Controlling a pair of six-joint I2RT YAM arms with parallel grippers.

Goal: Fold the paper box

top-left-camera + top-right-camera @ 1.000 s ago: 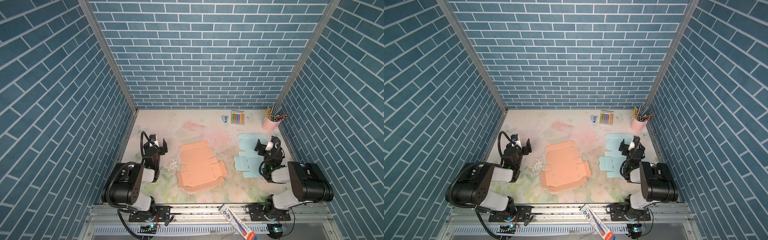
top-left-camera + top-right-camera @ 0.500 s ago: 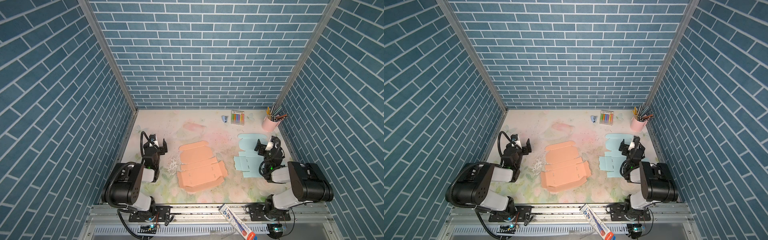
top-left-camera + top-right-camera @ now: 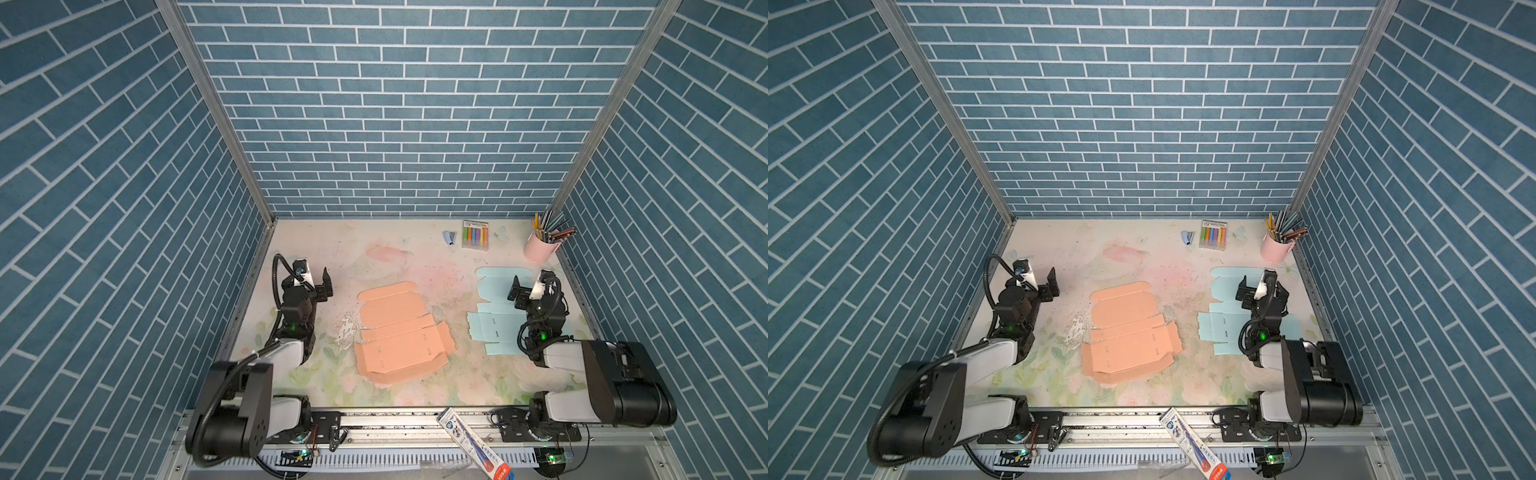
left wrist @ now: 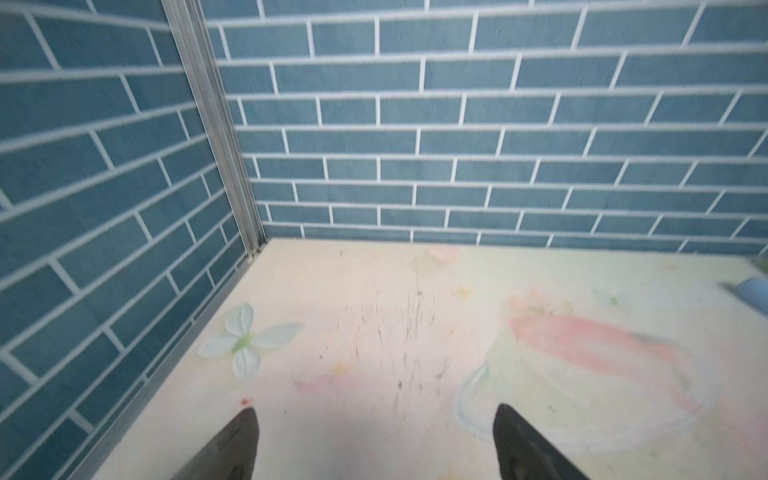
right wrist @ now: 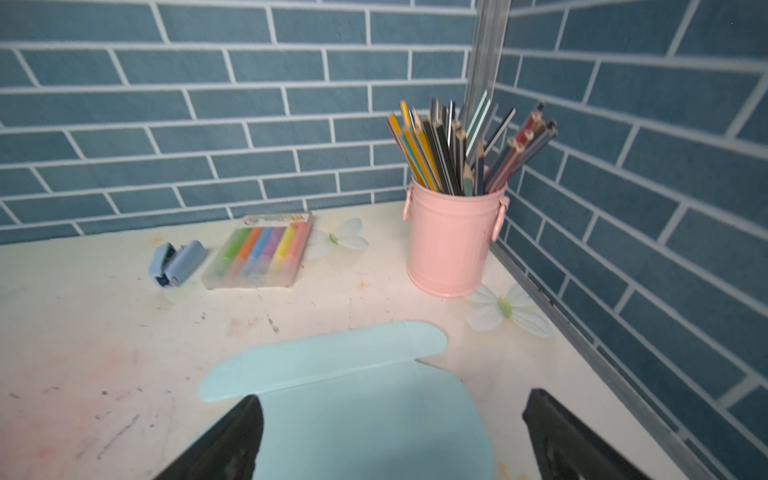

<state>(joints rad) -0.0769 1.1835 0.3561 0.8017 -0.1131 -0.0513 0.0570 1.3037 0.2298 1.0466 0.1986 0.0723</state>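
Enclosing floral tabletop (image 3: 415, 257): blue brick walls (image 3: 395, 104).

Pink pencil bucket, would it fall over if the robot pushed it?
The pink pencil bucket probably tips if pushed near its rim: it stands tall and narrow. The pencils lean loosely out above the rim, so they would likely rattle or spill.

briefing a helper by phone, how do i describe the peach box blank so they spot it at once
Start at the flowered tabletop and go to its middle. An unfolded peach box blank lies there. Its only lookalike, the light blue box blank, lies farther right, toward the pink pencil cup; colour tells them apart.
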